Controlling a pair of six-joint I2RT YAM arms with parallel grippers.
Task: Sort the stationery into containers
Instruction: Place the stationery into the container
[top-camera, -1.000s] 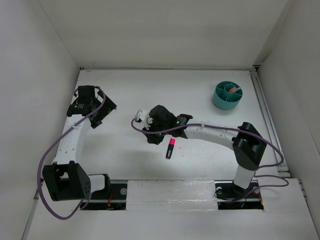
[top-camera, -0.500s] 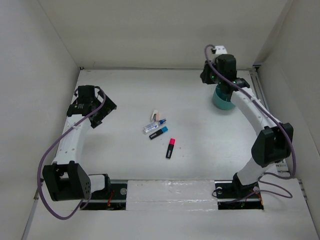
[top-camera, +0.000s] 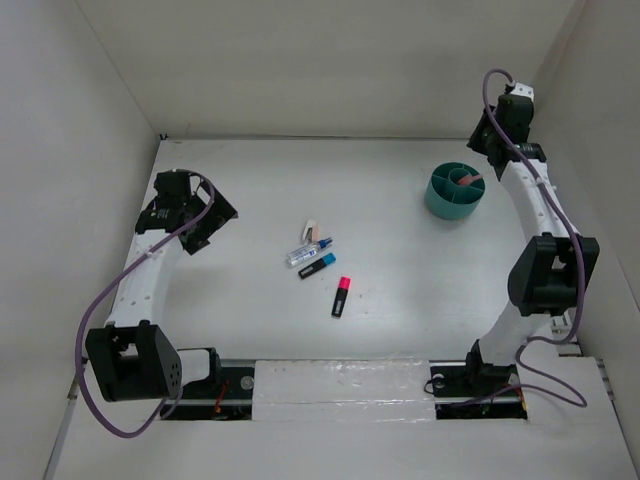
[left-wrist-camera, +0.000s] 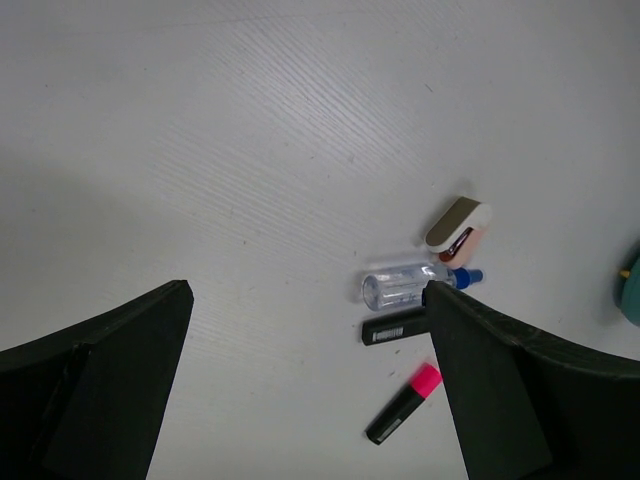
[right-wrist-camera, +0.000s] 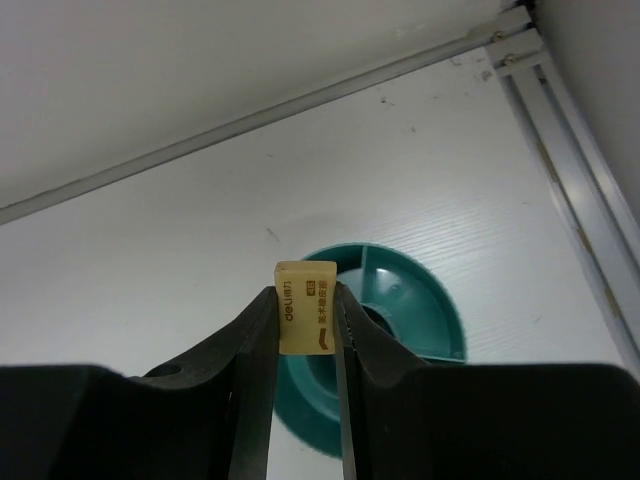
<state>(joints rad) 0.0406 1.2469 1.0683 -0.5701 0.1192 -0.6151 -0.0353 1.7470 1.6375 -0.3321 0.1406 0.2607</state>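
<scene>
- Swinging away from the middle of the tabletop (top-camera: 420, 290), where it hung over the loose items a second ago, the right arm has crossed to the far right corner and now stands raised just beyond the teal cup (top-camera: 455, 193).
- Its right gripper (right-wrist-camera: 305, 305) has its jaws clamped on a tan block (right-wrist-camera: 303, 290), held upright by its two flat sides; in the wrist view the block hangs over the cup's near rim, above it and not yet inside.
- By that reading the block is in transit. Lining it up over a free compartment and letting go looks like what remains of this step.
- One pink pen (top-camera: 467, 180) already leans in the cup.
- Four items wait near the middle of the tabletop: a white-and-pink stapler (top-camera: 312, 230), a clear tube (top-camera: 303, 253), a blue-capped highlighter (top-camera: 317, 264) and, a little nearer the front edge, a pink-capped highlighter (top-camera: 341, 296).
- At the left edge the left gripper (top-camera: 188, 212) has not shifted; its jaws are wide apart and hold nothing.
- White and finely grained, the tabletop is enclosed by plain white walls (top-camera: 330, 60), with a metal rail (right-wrist-camera: 570, 130) along its right edge.
</scene>
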